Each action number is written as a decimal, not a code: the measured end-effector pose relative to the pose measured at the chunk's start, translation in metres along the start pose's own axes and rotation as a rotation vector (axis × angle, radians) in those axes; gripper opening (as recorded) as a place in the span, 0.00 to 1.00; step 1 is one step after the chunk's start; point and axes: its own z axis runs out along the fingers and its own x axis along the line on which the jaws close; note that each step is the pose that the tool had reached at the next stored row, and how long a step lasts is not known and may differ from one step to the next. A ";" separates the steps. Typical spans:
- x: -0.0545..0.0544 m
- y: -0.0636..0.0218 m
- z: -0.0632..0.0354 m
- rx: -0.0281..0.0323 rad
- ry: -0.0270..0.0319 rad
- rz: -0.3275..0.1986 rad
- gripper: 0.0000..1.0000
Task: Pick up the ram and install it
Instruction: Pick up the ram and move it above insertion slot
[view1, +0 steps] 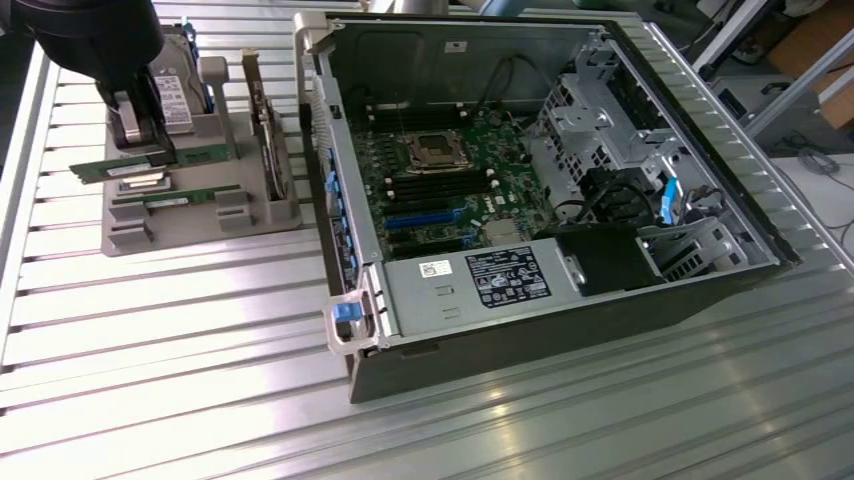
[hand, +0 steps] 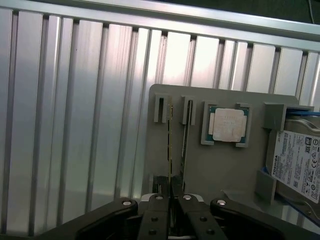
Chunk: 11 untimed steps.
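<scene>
Ram (view1: 198, 156) pinched on edge in the closed claw (view1: 143, 156), at the grey holder (view1: 187, 235) on the desk (view1: 160, 330). Exterior view: long axis runs 9-to-3 o'clock. Spare stick (view1: 167, 200) sits just at its 6 o'clock; open computer case (view1: 601, 320) at 3 o'clock.

We see strong light on the ribbed tabletop (view1: 200, 300), with white glare in bands at the computer case's (view1: 534, 345) eight o'clock. The case's interior lies in shadow, and in the wrist view the black hand (hand: 171, 192), closed on the ram (hand: 170, 145), reads dark against washed-out metal.
</scene>
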 end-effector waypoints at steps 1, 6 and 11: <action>0.000 0.0000 0.0001 0.0005 -0.0021 0.000 0.13; 0.000 0.0000 -0.0001 0.0016 -0.0116 0.000 0.13; 0.000 0.0000 -0.0002 0.0026 -0.0198 0.000 0.13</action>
